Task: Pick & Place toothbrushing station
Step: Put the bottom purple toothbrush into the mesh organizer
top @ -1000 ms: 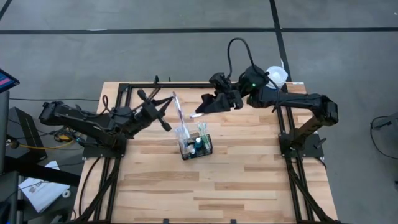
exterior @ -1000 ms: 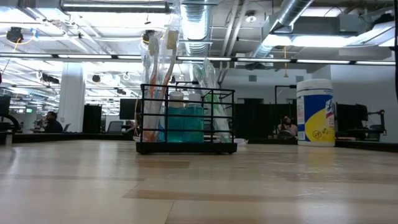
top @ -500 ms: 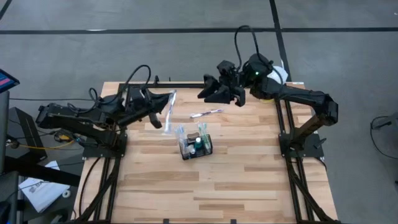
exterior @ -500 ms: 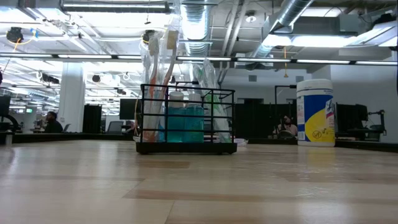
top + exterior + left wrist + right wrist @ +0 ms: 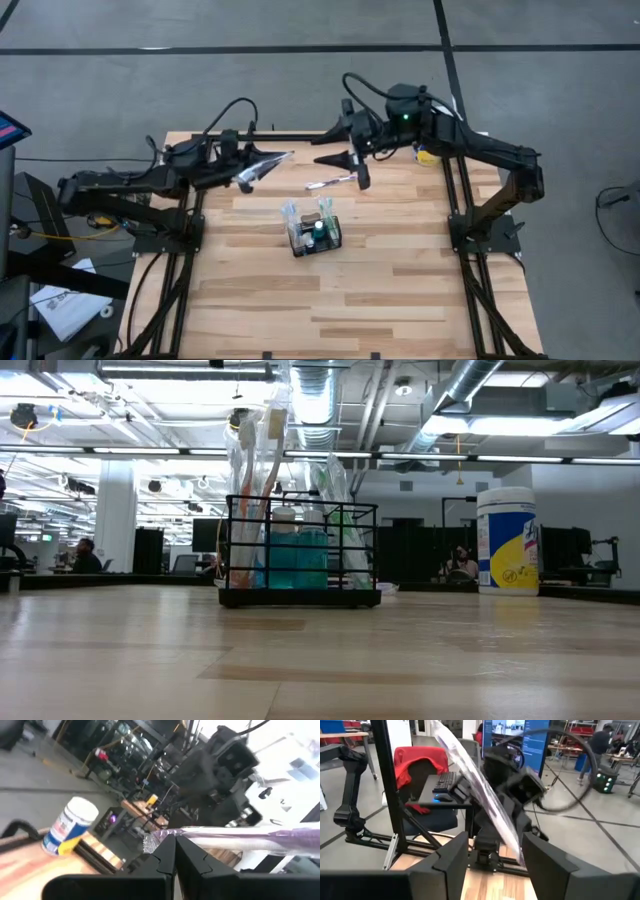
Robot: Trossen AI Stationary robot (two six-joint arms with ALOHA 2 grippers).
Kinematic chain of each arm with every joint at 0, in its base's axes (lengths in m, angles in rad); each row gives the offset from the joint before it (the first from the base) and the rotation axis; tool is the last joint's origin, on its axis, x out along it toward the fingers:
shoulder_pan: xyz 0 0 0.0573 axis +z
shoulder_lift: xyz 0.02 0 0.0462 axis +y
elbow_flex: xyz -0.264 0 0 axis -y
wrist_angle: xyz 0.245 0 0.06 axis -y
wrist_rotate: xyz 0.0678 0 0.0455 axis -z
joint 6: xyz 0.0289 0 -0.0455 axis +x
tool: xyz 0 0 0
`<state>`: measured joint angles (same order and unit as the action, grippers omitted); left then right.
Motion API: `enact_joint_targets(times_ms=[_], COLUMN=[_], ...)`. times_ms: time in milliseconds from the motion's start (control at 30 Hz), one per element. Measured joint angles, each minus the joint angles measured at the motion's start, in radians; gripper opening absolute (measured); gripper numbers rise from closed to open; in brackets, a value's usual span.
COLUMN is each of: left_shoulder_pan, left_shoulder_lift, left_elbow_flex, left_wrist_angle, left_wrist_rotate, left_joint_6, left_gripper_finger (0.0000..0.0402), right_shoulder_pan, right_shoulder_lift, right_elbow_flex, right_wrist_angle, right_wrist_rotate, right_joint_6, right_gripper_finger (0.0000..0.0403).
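Left hand [image 5: 245, 176] lifted clear-wrapped toothbrush [image 5: 265, 163] away

Two black jointed arms, looping black cables, green light.

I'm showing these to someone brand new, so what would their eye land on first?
Probably the left gripper at the table's far left, jaws shut on a plastic-wrapped toothbrush held in the air toward the right gripper, whose jaws are open. Next, the black wire basket mid-table, with wrapped brushes upright, and a loose wrapped toothbrush lying behind it.
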<state>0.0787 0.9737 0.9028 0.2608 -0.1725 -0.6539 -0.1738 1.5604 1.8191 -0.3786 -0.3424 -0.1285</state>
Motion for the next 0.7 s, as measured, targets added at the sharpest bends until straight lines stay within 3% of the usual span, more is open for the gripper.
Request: enact_joint_targets(times_ms=[400, 700], left_shoulder_pan=[0.042, 0.057], left_shoulder_lift=[0.148, 0.182], left_elbow_flex=[-0.001, -0.001], left_wrist_angle=[0.014, 0.047], left_wrist_rotate=[0.124, 0.184], left_joint_6=[-0.095, -0.140], left_gripper_finger=[0.0000, 0.0000], right_shoulder_pan=[0.047, 0.068], right_shoulder_lift=[0.028, 0.032], right_elbow_flex=[0.002, 0.000], right_wrist_angle=[0.020, 0.015], right_wrist_rotate=[0.001, -0.023], right_joint_6=[-0.004, 0.028], right_gripper_finger=[0.0176, 0.0187])
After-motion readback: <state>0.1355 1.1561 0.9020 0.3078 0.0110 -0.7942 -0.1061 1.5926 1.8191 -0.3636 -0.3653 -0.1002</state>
